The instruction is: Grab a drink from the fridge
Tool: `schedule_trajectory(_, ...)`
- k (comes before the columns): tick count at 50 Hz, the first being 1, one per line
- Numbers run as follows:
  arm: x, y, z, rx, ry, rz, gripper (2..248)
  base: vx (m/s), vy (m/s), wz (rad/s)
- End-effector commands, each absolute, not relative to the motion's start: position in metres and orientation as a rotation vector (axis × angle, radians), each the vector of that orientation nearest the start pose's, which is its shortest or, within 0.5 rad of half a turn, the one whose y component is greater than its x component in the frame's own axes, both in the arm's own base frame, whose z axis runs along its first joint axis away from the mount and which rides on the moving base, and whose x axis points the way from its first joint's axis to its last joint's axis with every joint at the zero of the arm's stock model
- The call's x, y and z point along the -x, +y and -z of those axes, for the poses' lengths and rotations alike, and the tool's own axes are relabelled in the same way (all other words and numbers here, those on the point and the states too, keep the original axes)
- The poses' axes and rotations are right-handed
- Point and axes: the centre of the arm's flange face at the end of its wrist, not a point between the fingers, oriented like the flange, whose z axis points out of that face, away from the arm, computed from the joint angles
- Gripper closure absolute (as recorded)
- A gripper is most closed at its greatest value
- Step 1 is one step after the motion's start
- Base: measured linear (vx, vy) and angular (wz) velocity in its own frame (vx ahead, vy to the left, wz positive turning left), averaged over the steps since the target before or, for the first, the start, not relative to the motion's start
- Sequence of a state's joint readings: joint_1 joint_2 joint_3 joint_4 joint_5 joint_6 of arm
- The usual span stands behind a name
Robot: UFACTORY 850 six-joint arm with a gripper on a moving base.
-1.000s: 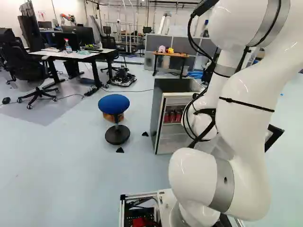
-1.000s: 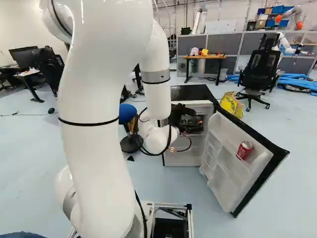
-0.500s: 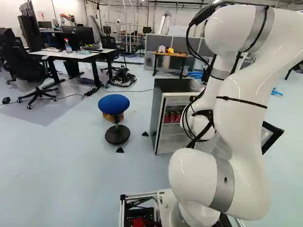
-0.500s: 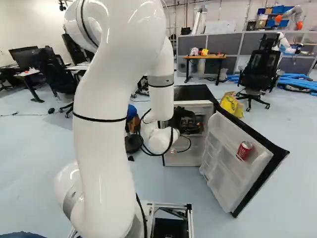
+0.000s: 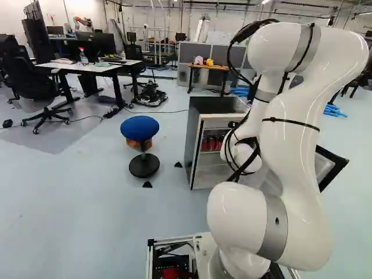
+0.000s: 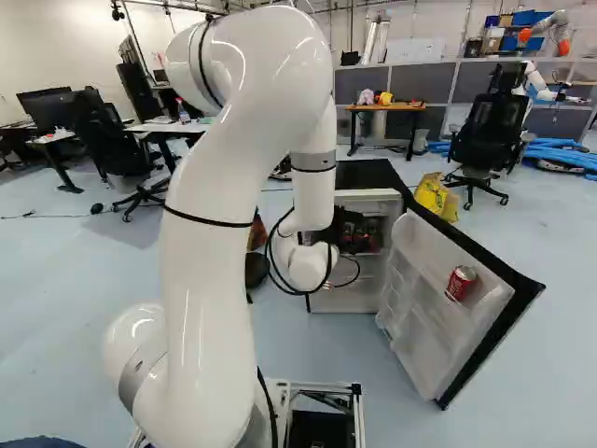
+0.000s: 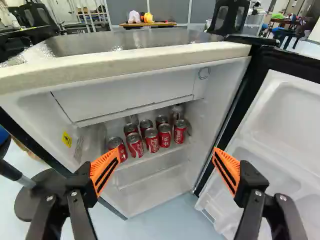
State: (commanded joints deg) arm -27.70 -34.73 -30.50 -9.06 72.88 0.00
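Well, the gripper point(image 6: 349, 230) faces into the open fridge point(image 7: 125, 66), jaws wide apart, with what look like eight red cans point(image 7: 152, 141) ahead on a shelf point(image 7: 159, 154).

Glossy white, rounded arm point(image 6: 210, 280) with silver-grey metal collars point(image 5: 274, 226), thin black straps point(image 6: 207, 220) and black cables point(image 5: 250, 32). Black two-fingered gripper point(image 6: 351, 229), seemingly matt, with silver screws point(image 7: 257, 192) and ribbed, black-slotted orange pads point(image 7: 106, 167). Silver metal base frame point(image 6: 322, 384).
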Motion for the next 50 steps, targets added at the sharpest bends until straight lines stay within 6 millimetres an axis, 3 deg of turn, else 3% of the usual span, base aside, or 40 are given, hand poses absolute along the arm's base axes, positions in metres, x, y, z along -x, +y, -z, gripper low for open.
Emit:
schedule_trajectory(31,-0.405,-0.188,-0.176,2.678,0.298,1.776,3,0.000,0.000,0.000)
schedule_trajectory(50,-0.417,-0.195,-0.150,2.686,0.301,1.749,3,0.000,0.000,0.000)
